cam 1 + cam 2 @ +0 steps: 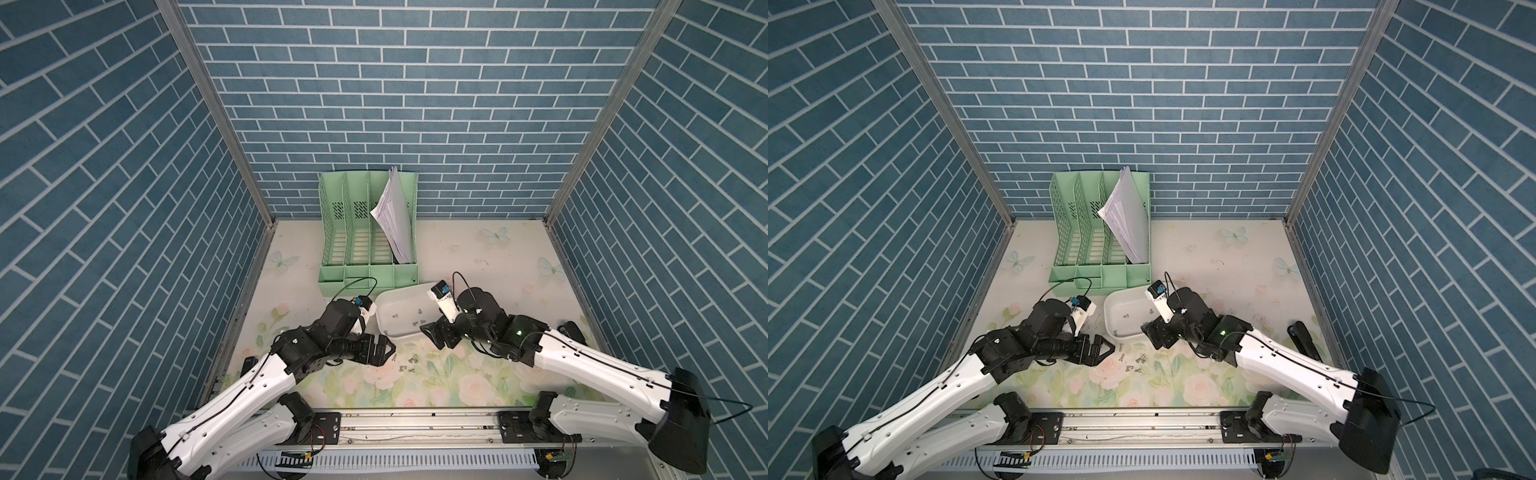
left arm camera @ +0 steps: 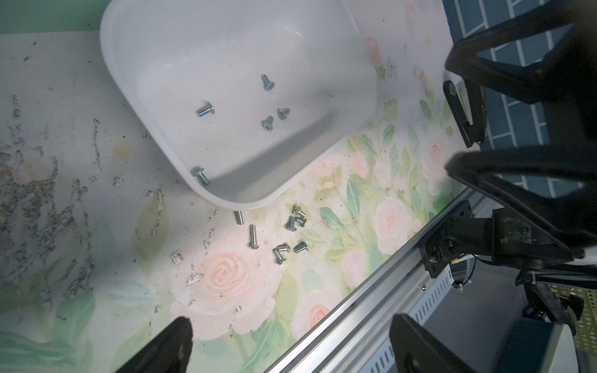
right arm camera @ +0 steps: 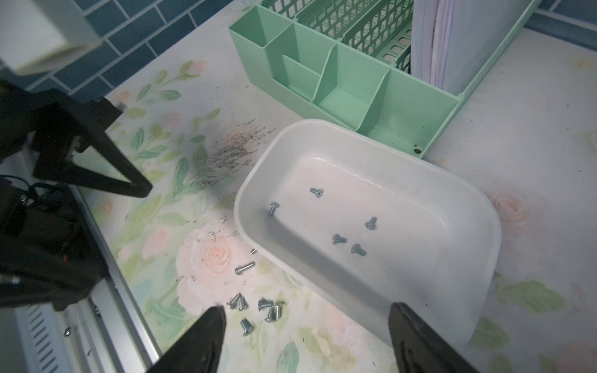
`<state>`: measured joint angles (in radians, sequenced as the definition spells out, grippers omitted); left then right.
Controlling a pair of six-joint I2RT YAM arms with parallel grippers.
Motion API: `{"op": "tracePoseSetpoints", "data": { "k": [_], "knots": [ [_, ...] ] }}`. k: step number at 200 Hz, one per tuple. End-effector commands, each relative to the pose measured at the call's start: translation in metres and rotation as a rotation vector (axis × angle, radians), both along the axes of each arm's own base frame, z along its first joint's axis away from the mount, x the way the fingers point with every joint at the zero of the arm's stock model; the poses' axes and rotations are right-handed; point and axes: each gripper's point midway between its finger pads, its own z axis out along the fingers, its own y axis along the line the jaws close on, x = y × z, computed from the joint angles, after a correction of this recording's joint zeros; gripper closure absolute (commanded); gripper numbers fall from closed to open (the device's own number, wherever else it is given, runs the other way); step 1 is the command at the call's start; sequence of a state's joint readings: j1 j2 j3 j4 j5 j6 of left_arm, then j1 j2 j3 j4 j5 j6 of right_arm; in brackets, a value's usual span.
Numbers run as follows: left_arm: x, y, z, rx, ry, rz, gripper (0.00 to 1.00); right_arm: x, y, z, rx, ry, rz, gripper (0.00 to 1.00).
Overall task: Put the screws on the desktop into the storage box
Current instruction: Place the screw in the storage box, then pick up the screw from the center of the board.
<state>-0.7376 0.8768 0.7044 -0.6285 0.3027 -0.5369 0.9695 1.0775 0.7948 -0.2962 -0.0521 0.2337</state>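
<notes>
In both top views the storage box (image 1: 399, 301) sits skewed on the floral worktop (image 1: 449, 382), just in front of the mint file organiser (image 1: 365, 249). The loose screws (image 1: 409, 362) lie in a small scatter on the robot's side of the box, close to its near rim and between the two arms. The left end effector (image 1: 388, 353) is well above the worktop beside that scatter, its tips just short of the outermost screw. The right end effector (image 1: 430, 337) hangs at the box's near rim, a little farther from them.

From the left wrist, the left end effector (image 2: 292, 319) stands wide open and empty. Roughly eight screws (image 2: 290, 232) lie straight ahead, between it and the storage box (image 2: 226, 202), and five more rest inside the box. One long screw (image 2: 253, 235) lies apart from the cluster with its shaft pointing toward the box rim. Another is half tucked under that rim.

From the right wrist, the right end effector (image 3: 305, 308) is also spread wide with nothing between its fingers. The cluster appears close to one fingertip, while the other finger is over the box's near wall.

Judged from this, the left arm is the nearer one, and the long screw looks like its easiest target. The fingers would need to close across the shaft, square to its long axis. They would also have to come right down to the worktop, since each screw is far smaller than a finger.
</notes>
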Motion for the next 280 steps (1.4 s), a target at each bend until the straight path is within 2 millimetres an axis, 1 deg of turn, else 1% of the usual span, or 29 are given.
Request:
{"op": "tracePoseSetpoints", "data": {
  "k": [1,13,38,69,107,130,174,201,214,235,257,280],
  "knots": [
    [0.010,0.004,-0.007,0.045,-0.023,0.025,0.00,-0.027,-0.009,-0.010,0.026,0.117,0.038,0.10],
    [0.014,0.004,-0.009,0.056,-0.025,0.036,0.01,-0.034,-0.016,-0.014,0.025,0.144,0.035,0.08],
    [0.018,0.002,-0.013,0.060,-0.016,0.057,0.05,-0.043,-0.031,-0.019,0.027,0.170,0.003,0.07],
    [0.022,-0.002,-0.023,0.094,-0.009,0.080,0.11,-0.047,-0.041,-0.018,0.051,0.172,-0.022,0.07],
    [0.023,-0.012,-0.037,0.166,-0.015,0.092,0.15,-0.049,-0.044,-0.020,0.058,0.174,-0.030,0.07],
    [0.023,-0.018,-0.047,0.215,-0.015,0.094,0.16,-0.049,-0.046,-0.020,0.056,0.173,-0.032,0.07],
    [0.020,-0.030,-0.067,0.298,-0.014,0.078,0.23,-0.050,-0.048,-0.020,0.057,0.171,-0.033,0.07],
    [0.018,-0.036,-0.082,0.337,-0.003,0.062,0.33,-0.050,-0.048,-0.020,0.060,0.169,-0.035,0.07],
    [0.017,-0.040,-0.087,0.346,0.000,0.052,0.41,-0.051,-0.049,-0.021,0.059,0.171,-0.035,0.07],
    [0.016,-0.046,-0.093,0.360,-0.001,0.039,0.45,-0.051,-0.049,-0.022,0.057,0.171,-0.036,0.07],
    [0.016,-0.047,-0.099,0.386,-0.001,0.032,0.51,-0.051,-0.049,-0.022,0.059,0.170,-0.036,0.07],
    [0.015,-0.048,-0.106,0.407,0.006,0.025,0.54,-0.051,-0.049,-0.022,0.058,0.169,-0.035,0.07]
  ]
}}
